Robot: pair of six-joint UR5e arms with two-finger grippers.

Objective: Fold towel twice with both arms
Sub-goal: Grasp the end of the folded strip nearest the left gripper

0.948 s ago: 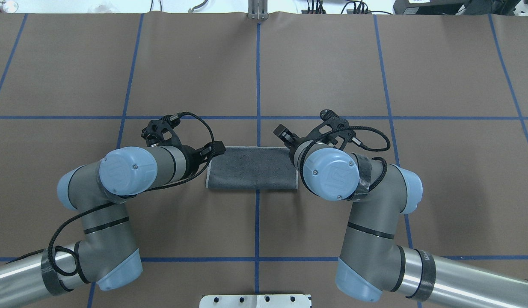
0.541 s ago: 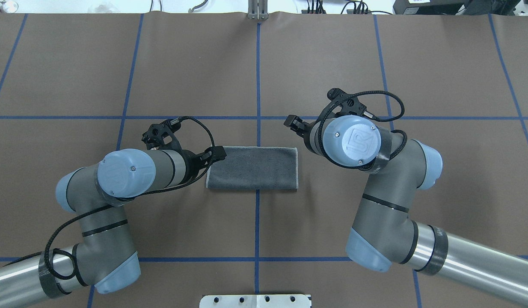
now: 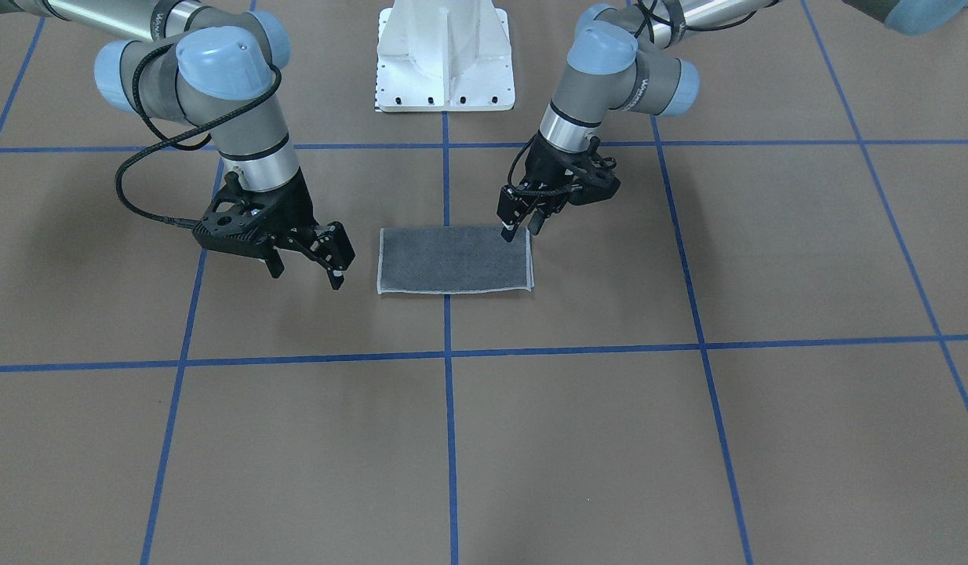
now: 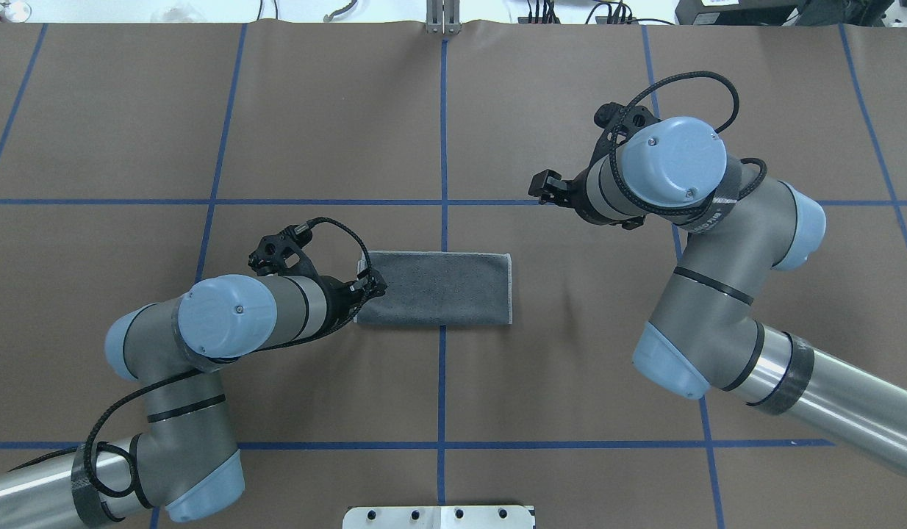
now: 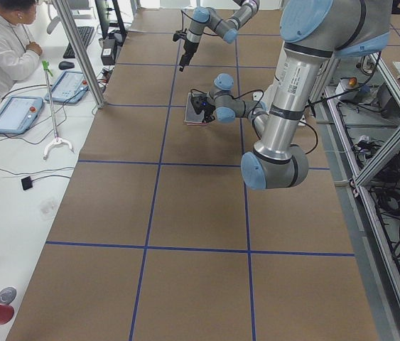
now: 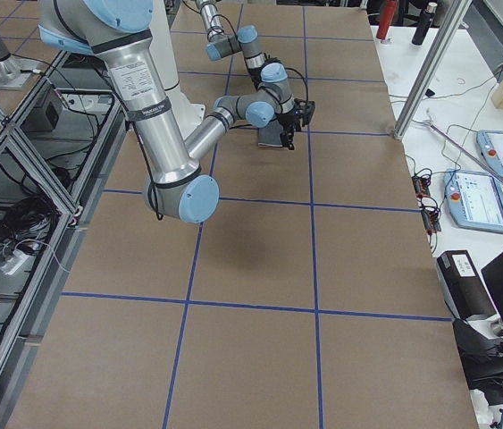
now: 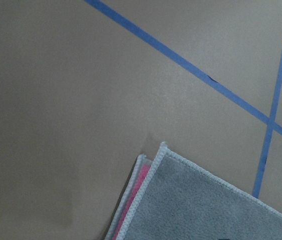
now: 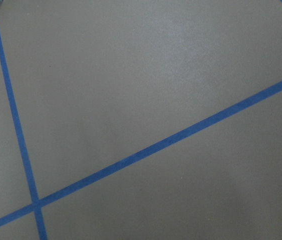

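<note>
The towel (image 4: 439, 290) lies flat as a folded rectangle, dark grey face up, with light grey edging. In the left wrist view a corner of the towel (image 7: 206, 210) shows a strip of pink under the grey layer. My left gripper (image 4: 373, 283) hangs over the towel's left edge. In the front view the left gripper (image 3: 520, 230) has its fingers a small gap apart, and the towel (image 3: 453, 263) is not lifted. My right gripper (image 4: 543, 187) is raised, well off the towel's far right. The right gripper (image 3: 307, 271) is open and holds nothing.
Brown table cover (image 4: 314, 110) with blue tape grid lines (image 4: 442, 147). The white pedestal base (image 3: 445, 55) stands at the robot's side. A person (image 5: 1, 42) sits at a side bench with tablets, beyond the table's far edge.
My right arm has lifted and swung away from the towel's right end, toward the far right. My left gripper has shifted slightly along the towel's left edge. The towel lies as before.
</note>
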